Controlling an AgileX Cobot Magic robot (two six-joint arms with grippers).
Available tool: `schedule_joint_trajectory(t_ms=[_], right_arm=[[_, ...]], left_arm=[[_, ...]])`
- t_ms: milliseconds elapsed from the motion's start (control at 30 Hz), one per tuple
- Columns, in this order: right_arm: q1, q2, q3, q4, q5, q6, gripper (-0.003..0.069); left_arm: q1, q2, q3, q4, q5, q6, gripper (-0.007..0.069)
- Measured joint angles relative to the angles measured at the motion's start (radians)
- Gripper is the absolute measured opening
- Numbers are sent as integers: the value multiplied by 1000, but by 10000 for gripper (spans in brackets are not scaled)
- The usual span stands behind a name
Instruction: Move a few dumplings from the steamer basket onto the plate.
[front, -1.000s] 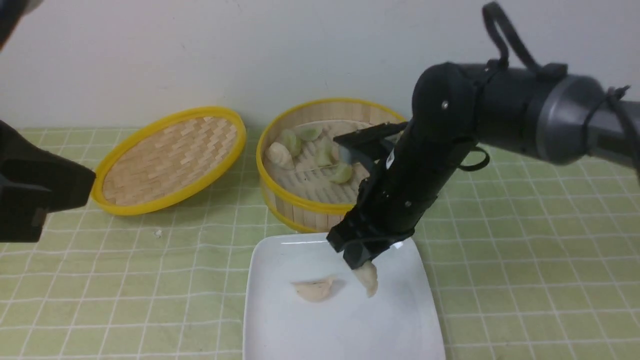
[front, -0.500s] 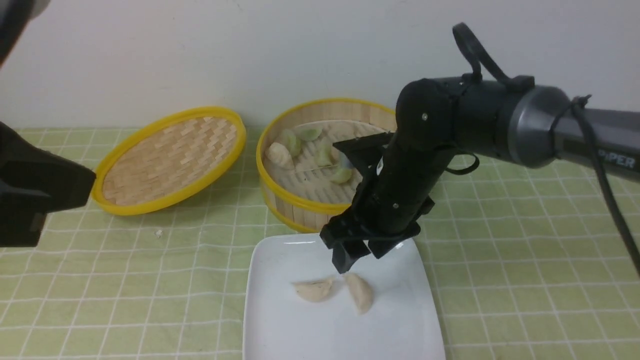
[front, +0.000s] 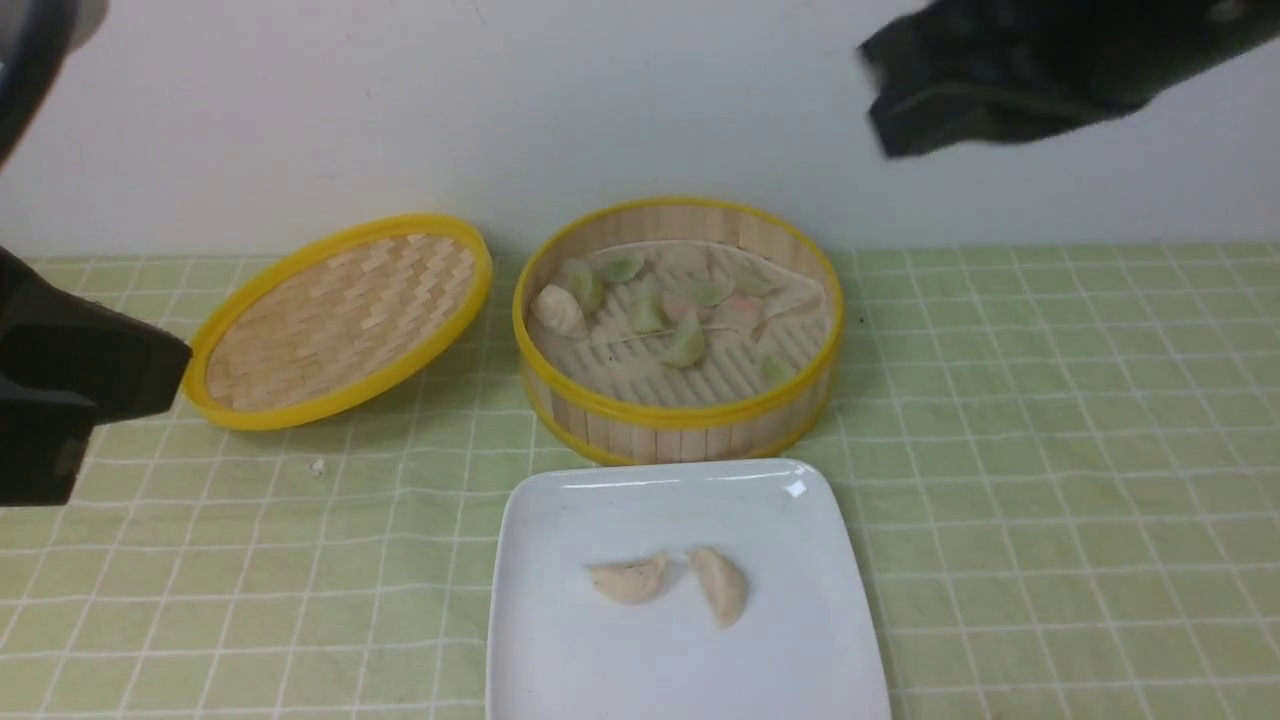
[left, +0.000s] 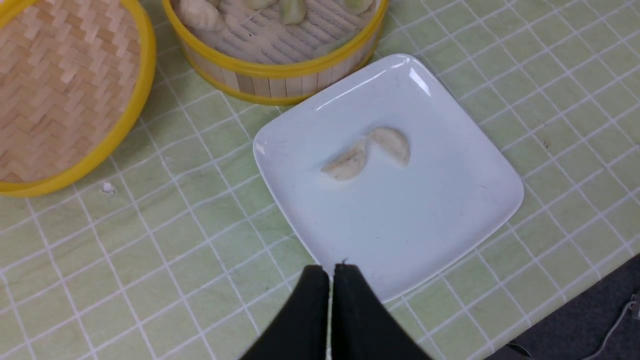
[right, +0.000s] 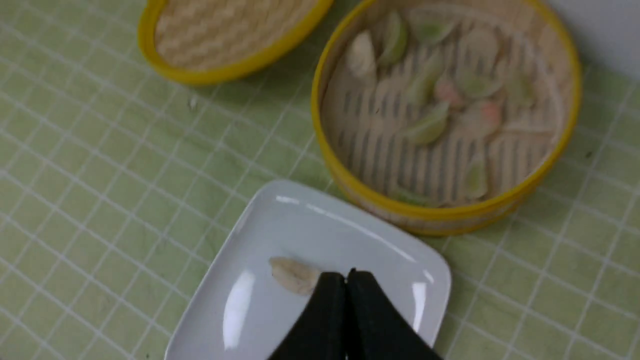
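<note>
Two pale beige dumplings (front: 628, 580) (front: 722, 587) lie side by side on the white square plate (front: 800, 660) at the table's front. Behind it stands the steamer basket (front: 680, 418) holding several green, pinkish and pale dumplings (front: 686, 348). My right arm (front: 1000, 80) is a blurred shape high at the upper right, well above the table. In its wrist view the right gripper (right: 346, 274) is shut and empty, high over the plate (right: 280, 225). The left gripper (left: 330, 270) is shut and empty too, hovering well to the left of the plate.
The basket's woven yellow-rimmed lid (front: 340, 320) lies tilted to the left of the basket. A green checked cloth (front: 1050, 480) covers the table. My left arm (front: 70, 390) hangs at the far left edge. A small crumb (front: 317, 466) lies on the cloth.
The right gripper let a second dumpling go onto the plate beside the first, then rose away to the upper right and shut empty. The left arm has not moved.
</note>
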Motion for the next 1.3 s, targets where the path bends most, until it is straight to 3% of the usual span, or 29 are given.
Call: schedule_joint_trajectory(t_ms=[233,300,500,700,967,1300], right_arm=[[0,-452,344,-145,-294,90,-14],[0,-620,539,-183,-500,111,-14],[0,-928,920,-213,-783,134,-14],[0,-1136,1165,-215,-862,145,-14],[0,-1266,1212,-215,-891,147,-14],[0,-1290,1212,-215,-894,147,-14]], left_arm=[[0,0,0,0,0,1,-6],[0,0,0,0,-1,1,-6],[0,0,0,0,-34,2,-6],[0,0,0,0,-42,2,-6],[0,-44,78,-1,-98,2,-6],[0,-436,446,-1,-472,-26,-6]])
